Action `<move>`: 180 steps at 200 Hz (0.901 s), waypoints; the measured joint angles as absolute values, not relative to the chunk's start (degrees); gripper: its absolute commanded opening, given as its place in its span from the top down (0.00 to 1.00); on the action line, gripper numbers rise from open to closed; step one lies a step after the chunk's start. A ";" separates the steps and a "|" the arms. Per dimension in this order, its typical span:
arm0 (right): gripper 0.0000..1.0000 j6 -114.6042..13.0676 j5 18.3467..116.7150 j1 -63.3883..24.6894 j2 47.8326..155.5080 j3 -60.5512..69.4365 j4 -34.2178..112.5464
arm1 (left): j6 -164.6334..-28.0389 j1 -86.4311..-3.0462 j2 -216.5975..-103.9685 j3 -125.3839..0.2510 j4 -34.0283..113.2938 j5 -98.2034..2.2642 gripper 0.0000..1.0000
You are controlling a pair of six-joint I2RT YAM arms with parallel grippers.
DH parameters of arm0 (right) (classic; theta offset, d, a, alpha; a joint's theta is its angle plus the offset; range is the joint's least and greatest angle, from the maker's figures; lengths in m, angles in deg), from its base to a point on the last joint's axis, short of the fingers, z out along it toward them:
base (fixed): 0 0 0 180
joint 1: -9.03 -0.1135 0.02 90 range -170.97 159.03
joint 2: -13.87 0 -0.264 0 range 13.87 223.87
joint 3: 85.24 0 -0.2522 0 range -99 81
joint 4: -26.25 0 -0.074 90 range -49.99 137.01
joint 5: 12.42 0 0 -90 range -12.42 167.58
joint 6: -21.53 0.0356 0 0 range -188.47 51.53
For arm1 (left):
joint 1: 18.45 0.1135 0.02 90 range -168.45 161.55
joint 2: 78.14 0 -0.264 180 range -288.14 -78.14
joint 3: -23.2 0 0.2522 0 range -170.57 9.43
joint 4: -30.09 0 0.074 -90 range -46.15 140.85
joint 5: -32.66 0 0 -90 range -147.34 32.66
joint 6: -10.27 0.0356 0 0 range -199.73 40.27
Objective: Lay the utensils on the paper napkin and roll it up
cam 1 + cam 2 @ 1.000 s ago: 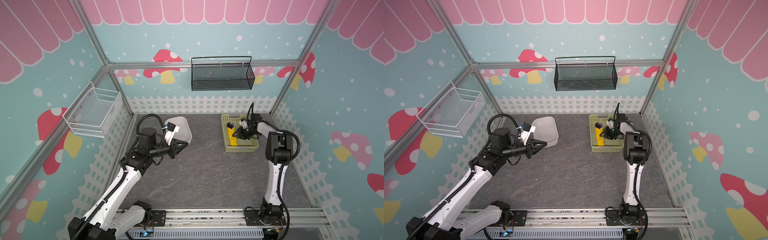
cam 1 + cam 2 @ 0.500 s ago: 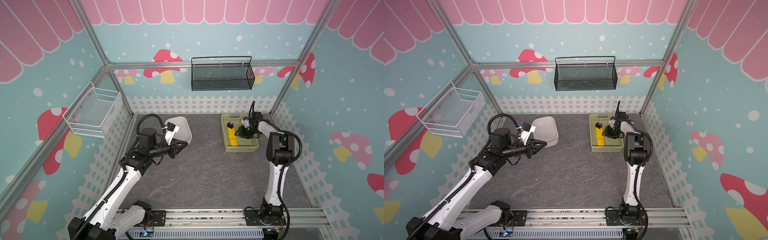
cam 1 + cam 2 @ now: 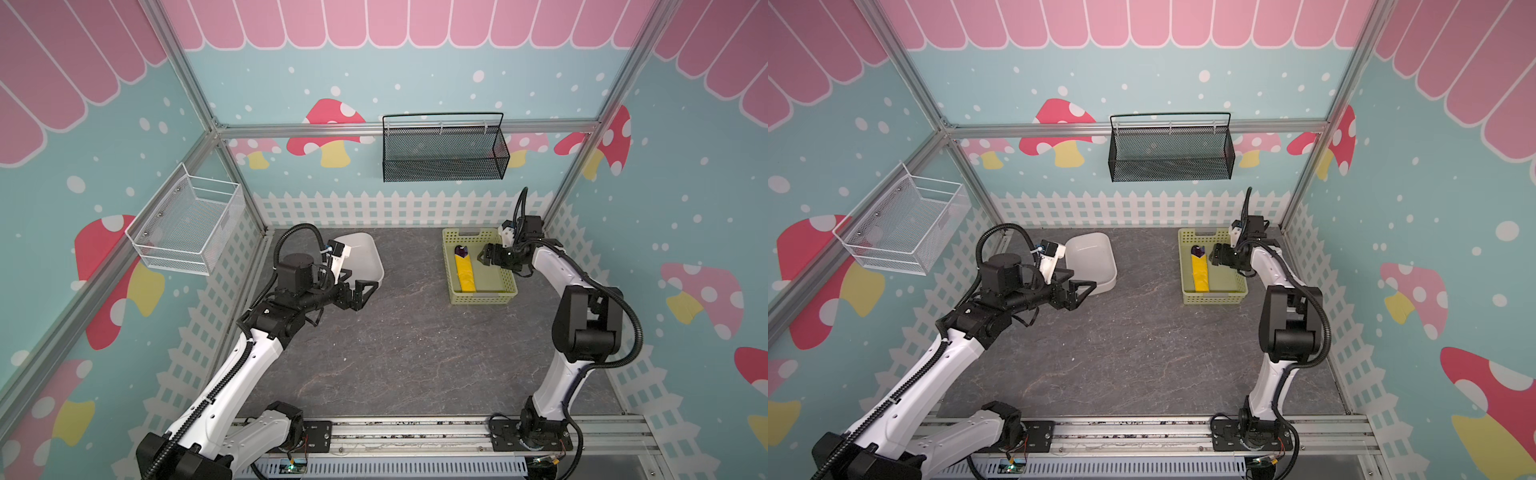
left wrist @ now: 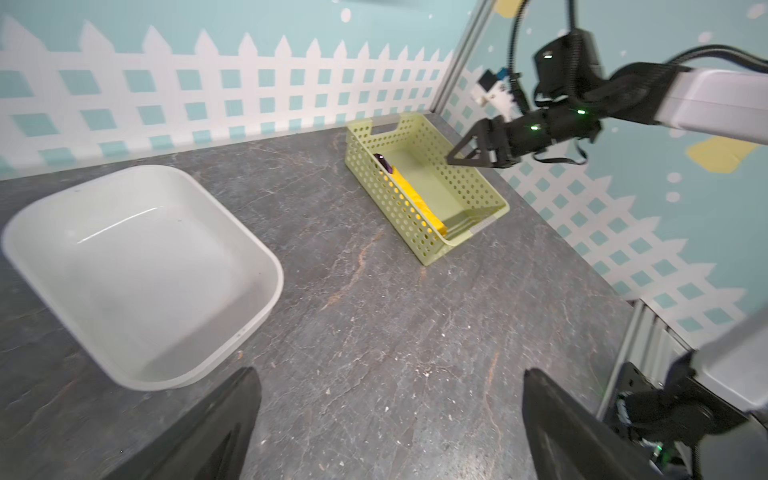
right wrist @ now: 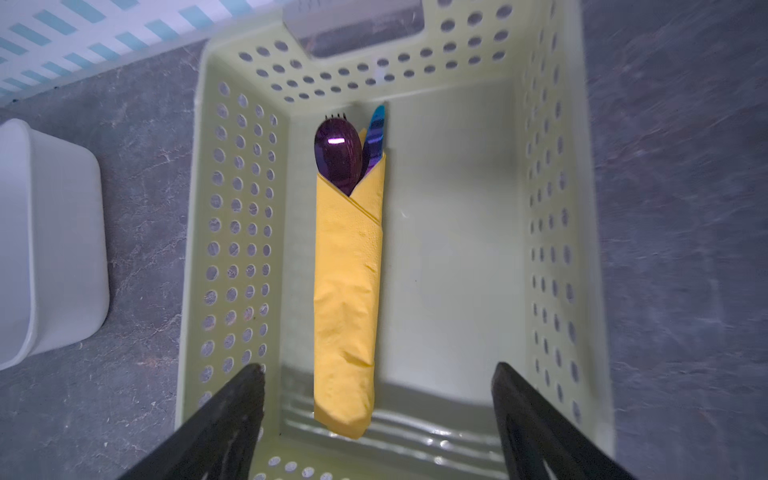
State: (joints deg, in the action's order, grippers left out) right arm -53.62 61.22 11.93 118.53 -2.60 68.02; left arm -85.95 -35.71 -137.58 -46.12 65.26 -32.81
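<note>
The paper napkin [image 5: 347, 282] is a narrow yellow roll lying lengthways in the pale green perforated basket [image 5: 241, 232], close to one long wall. The utensils stick out of its far end: a purple spoon bowl [image 5: 337, 156], a knife tip [image 5: 375, 133] and fork tines [image 5: 336, 115]. My right gripper [image 5: 378, 365] hangs open above the basket, not touching the roll. Both top views show the roll [image 3: 464, 272] [image 3: 1199, 272] and the right gripper [image 3: 484, 254] [image 3: 1214, 254] beside it. My left gripper [image 4: 388, 374] [image 3: 365, 291] stands open and empty over the bare table.
A white tub [image 4: 137, 266] [image 3: 365, 257] sits at the back left, just behind my left gripper. A black mesh basket [image 3: 444, 153] hangs on the back wall and a white wire basket [image 3: 187, 224] on the left wall. Fence-printed walls enclose the grey table.
Both grippers have opened wide from nearly shut. My right arm has risen and drawn back to the right, my left arm has hardly moved, and the roll lies in the same place in the basket.
</note>
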 measured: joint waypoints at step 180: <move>0.01 -62.16 86.88 11.93 74.84 73.03 2.28 | -83.98 -37.08 -145.56 -21.64 37.26 -79.23 0.08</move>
State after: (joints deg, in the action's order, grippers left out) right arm -62.16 86.88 11.93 74.84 73.03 2.28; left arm -83.98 -37.08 -145.56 -21.64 37.26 -79.23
